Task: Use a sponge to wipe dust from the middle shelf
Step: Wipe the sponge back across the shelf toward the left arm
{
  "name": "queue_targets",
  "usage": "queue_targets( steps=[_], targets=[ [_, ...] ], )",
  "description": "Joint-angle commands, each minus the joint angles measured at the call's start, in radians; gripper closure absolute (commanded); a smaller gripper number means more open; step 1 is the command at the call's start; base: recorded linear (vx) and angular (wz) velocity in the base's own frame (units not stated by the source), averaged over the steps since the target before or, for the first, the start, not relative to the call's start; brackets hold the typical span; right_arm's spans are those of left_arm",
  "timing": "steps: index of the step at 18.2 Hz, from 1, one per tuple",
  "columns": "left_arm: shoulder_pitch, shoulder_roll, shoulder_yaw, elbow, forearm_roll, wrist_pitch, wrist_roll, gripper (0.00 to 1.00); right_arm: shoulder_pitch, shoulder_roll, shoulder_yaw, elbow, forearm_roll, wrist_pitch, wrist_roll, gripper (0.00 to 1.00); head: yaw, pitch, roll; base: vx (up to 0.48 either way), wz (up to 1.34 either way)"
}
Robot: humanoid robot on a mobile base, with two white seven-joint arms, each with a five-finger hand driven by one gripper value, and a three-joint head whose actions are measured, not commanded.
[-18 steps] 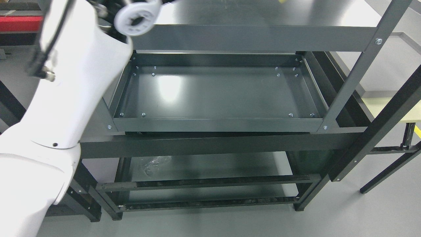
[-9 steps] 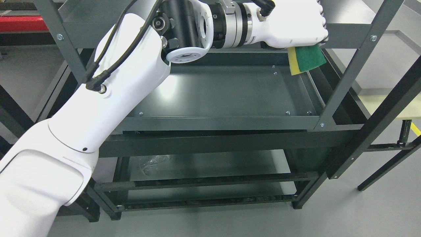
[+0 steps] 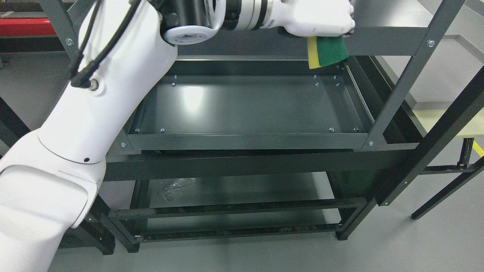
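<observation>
The sponge (image 3: 327,52), yellow along its left edge with a green scouring face toward the camera, hangs in the upper right of the frame, in front of the front rail of the top shelf (image 3: 382,39), its lower part reaching below the rail. It is clamped from above in the left hand (image 3: 315,19), whose white fingers curl down over its upper edge; only its lower part shows beneath them. It hangs in the air over the far right corner of the middle shelf (image 3: 245,141), apparently not touching the tray floor or its raised rim.

That shelf is a dark, shallow metal tray filling the centre of the frame, with small bolts at its corners and a bright glare patch left of the middle. No dust is plain to see on it. The left arm (image 3: 94,113) sweeps up from the lower left and crosses the top of the frame to reach the sponge. The right arm is out of view.

Judging by this, the step in hand is moving the sponge up and to the left, away from the middle shelf; wiping has not begun. The next move calls for carrying the sponge further left and up, in front of the top shelf.
</observation>
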State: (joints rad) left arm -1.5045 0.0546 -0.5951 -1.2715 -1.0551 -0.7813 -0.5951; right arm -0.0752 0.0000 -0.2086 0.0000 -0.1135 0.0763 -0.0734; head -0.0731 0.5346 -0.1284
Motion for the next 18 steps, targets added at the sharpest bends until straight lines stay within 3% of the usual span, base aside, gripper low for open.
queue_targets(
  steps=[1, 4, 7, 9, 13, 18],
  targets=[
    [0.110, 0.024, 0.343, -0.118, 0.071, -0.004, -0.158, 0.96, 0.002, -0.017, 0.000, -0.017, 0.000, 0.000, 0.000, 0.00, 0.0000, 0.000, 0.000, 0.000, 0.00],
    [0.176, 0.048, 0.422, -0.181, 0.203, -0.004, -0.300, 0.96, 0.000, -0.017, 0.000, -0.017, 0.000, 0.000, 0.000, 0.00, 0.0000, 0.000, 0.000, 0.000, 0.00],
    [0.172, 0.120, 0.457, -0.200, 0.326, -0.004, -0.348, 0.96, 0.000, -0.017, 0.000, -0.017, 0.000, 0.000, 0.000, 0.00, 0.0000, 0.000, 0.000, 0.000, 0.00],
    [0.168, 0.224, 0.466, -0.206, 0.404, -0.004, -0.348, 0.96, 0.000, -0.017, 0.000, -0.017, 0.000, 0.000, 0.000, 0.00, 0.0000, 0.000, 0.000, 0.000, 0.00],
    [0.187, 0.511, 0.468, -0.206, 0.593, -0.004, -0.347, 0.96, 0.000, -0.017, 0.000, -0.017, 0.000, 0.000, 0.000, 0.00, 0.0000, 0.000, 0.000, 0.000, 0.00],
    [0.257, 0.773, 0.482, -0.201, 0.780, -0.004, -0.344, 0.96, 0.000, -0.017, 0.000, -0.017, 0.000, 0.000, 0.000, 0.00, 0.0000, 0.000, 0.000, 0.000, 0.00]
  ],
)
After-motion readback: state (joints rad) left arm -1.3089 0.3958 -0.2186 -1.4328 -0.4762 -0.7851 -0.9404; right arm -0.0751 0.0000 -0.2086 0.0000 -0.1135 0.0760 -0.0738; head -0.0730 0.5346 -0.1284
